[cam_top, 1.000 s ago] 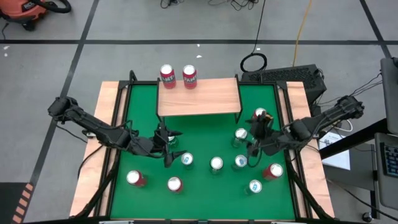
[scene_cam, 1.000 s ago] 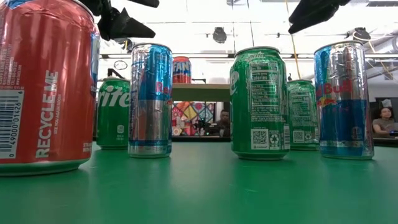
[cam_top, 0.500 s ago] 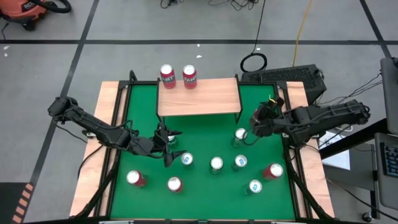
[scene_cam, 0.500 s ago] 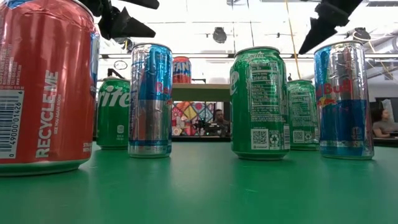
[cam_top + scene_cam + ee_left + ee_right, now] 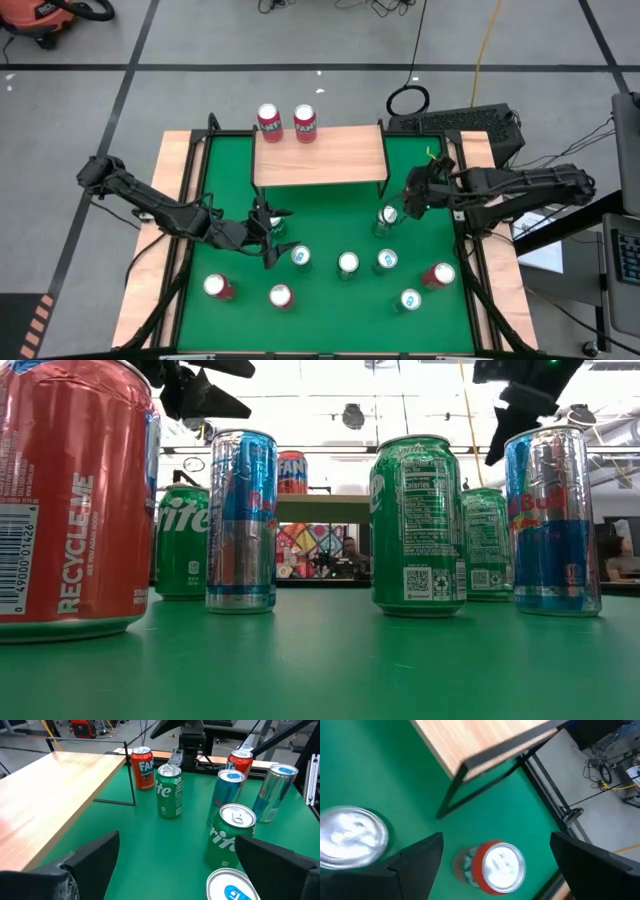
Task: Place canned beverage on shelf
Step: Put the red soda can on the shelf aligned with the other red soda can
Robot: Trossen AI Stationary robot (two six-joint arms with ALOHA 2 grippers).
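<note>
The light-wood shelf [image 5: 320, 158] stands at the table's far side with two red Fanta cans [image 5: 287, 122] on its far edge. Another Fanta can [image 5: 496, 865] stands on the green table by the shelf's right front leg; it also shows in the left wrist view [image 5: 143, 767]. My right gripper [image 5: 496, 837] is open and hovers above this can [image 5: 413, 195], touching nothing. My left gripper [image 5: 177, 840] is open and empty above the table's left middle [image 5: 272, 238]. A Sprite can [image 5: 388, 217] stands just near of the right gripper.
Several cans stand across the table's near half: Sprite [image 5: 347, 263], blue-silver Red Bull cans [image 5: 301, 257] and red cans [image 5: 218, 288] [image 5: 438, 275]. The shelf's near part [image 5: 55, 790] is bare wood. Thin black shelf legs [image 5: 451, 790] stand close to the right gripper.
My right gripper has swung from above the cans at the table's right middle toward the far edge and turned. It now hovers over the Fanta can by the shelf's right leg. The cans have not moved.
</note>
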